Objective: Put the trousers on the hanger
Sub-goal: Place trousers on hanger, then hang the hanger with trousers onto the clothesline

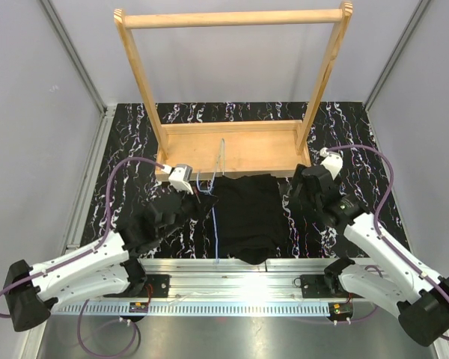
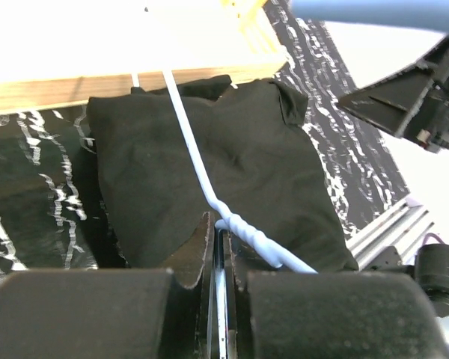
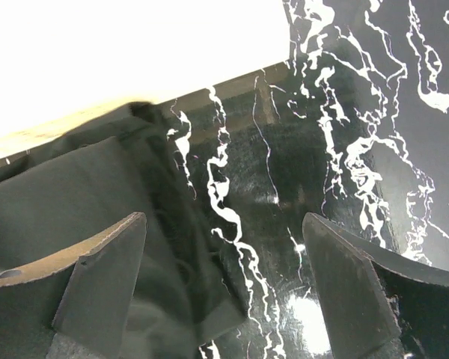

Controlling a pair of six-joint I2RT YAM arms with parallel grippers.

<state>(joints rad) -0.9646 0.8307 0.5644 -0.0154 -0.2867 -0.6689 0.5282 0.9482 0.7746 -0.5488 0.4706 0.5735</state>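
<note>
Shut tight at the bottom of the left wrist view, the left gripper (image 2: 218, 224) has its jaws closed, apparently on the hanger (image 2: 198, 172). They meet just at the twisted neck where the pale blue wire gathers. From that neck one wire runs away from the jaws across the top of the trousers (image 2: 150, 164) toward the wooden rack (image 1: 232, 146), and another slants off to the right over the cloth. Whether any wire passes beneath the cloth cannot be told. The trousers lie in a folded black heap in the middle of the marbled tabletop (image 1: 359, 164), with their far edge against the rack's base board. Their long axis runs from that board toward the arms, roughly in line with the wire. They sit between the two grippers, immediately right of the left jaws. The right gripper (image 3: 223, 217) stands wide open and holds nothing, with one jaw above the cloth's right margin and the other above bare tabletop. The right arm is therefore the nearer one to that free edge. Any lift of the cloth over the wire would likely start there, while the left holds the hanger steady.
</note>
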